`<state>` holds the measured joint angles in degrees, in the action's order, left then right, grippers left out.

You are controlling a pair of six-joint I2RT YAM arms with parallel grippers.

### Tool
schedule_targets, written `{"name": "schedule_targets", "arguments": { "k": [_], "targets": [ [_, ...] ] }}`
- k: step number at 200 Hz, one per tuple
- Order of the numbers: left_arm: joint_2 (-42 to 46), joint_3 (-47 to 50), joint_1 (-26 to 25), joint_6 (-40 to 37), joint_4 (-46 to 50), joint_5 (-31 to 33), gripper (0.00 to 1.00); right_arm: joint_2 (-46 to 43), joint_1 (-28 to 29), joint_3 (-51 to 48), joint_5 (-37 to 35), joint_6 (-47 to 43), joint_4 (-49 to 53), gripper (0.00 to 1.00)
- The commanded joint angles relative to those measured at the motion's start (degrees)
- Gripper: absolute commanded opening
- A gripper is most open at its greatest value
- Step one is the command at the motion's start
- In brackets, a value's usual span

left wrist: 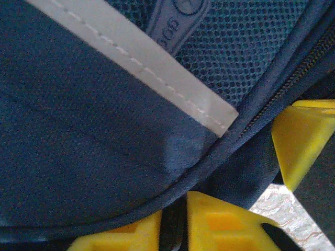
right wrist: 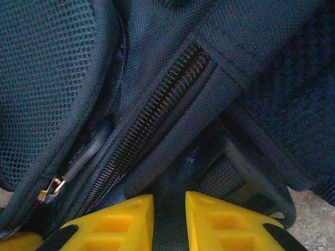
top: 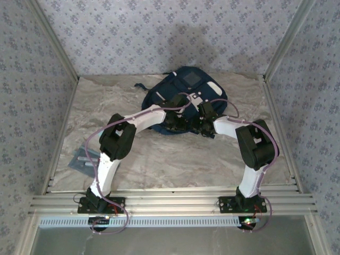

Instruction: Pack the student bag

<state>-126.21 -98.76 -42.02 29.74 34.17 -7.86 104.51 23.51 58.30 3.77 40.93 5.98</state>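
The student bag, navy with a grey front panel and white patches, lies at the back middle of the table. Both grippers are at its near edge. My left gripper is shut, its yellow fingertips pinching a dark fold under the bag's piped seam, close to a white trim stripe. My right gripper is shut on navy fabric beside a zipper with a brass pull. One yellow finger of the right gripper shows in the left wrist view.
A clear plastic sleeve with pens lies at the table's left front. Patterned walls close in the left, right and back. An aluminium rail runs along the near edge by the arm bases.
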Motion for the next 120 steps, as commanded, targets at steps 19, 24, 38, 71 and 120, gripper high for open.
{"name": "schedule_targets", "arguments": {
  "k": [19,24,38,71,120],
  "targets": [
    [-3.78,-0.17,0.32,-4.05,-0.42,2.45,0.18,1.14,0.89,-1.62,0.75,-0.23,8.17,0.25],
    [-3.63,0.34,0.31,-4.15,-0.47,2.40,0.15,1.14,0.91,-1.61,0.71,-0.28,8.24,0.25],
    [-2.96,2.20,0.45,-4.49,-0.81,2.34,0.03,1.14,0.83,-1.53,0.50,-0.32,8.31,0.25],
    [1.13,4.48,1.52,-5.51,-0.18,3.28,0.00,1.66,-0.28,-1.34,-1.11,-0.32,9.87,0.25],
    [8.65,6.94,5.45,-6.91,2.01,-3.28,0.00,1.57,-2.80,-1.53,-4.89,-1.02,11.08,0.25]
  ]
}}
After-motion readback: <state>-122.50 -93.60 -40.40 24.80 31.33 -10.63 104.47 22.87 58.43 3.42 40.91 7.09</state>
